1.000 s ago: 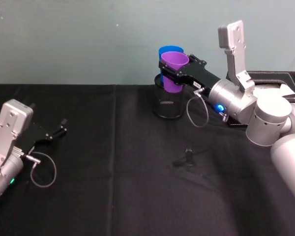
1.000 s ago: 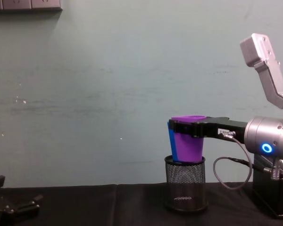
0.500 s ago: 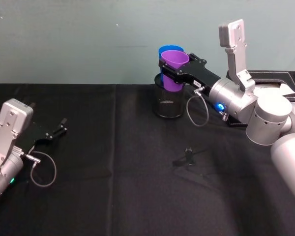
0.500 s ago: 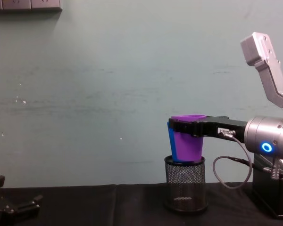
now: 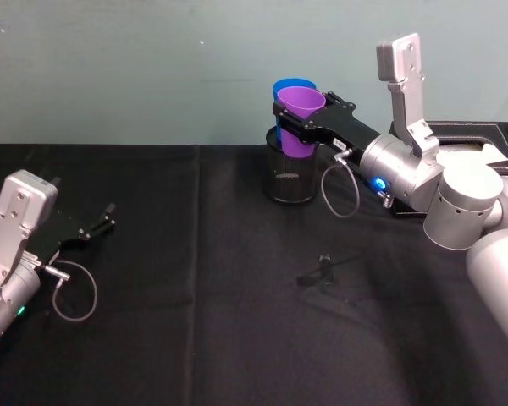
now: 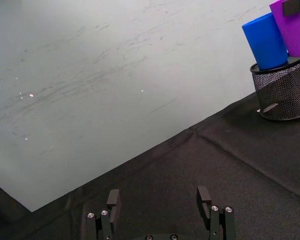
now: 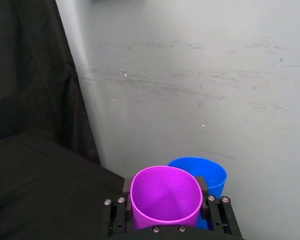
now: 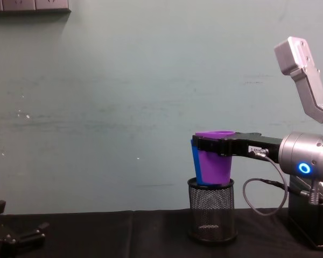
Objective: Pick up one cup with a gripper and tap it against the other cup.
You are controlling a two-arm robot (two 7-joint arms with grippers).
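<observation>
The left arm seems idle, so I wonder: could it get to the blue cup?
Probably, at a stretch. The left gripper lies open far across the table; the blue cup shows it a bare side, with the right gripper holding the purple cup against the other.

The table [image 5: 195,338] has a black cloth. On it sit a mesh pen holder [image 5: 289,179], a black box [image 5: 466,128] and a tiny dark thing [image 5: 322,271].

Head looks down, chest looks level; both share the purple cup [image 5: 300,105]
</observation>
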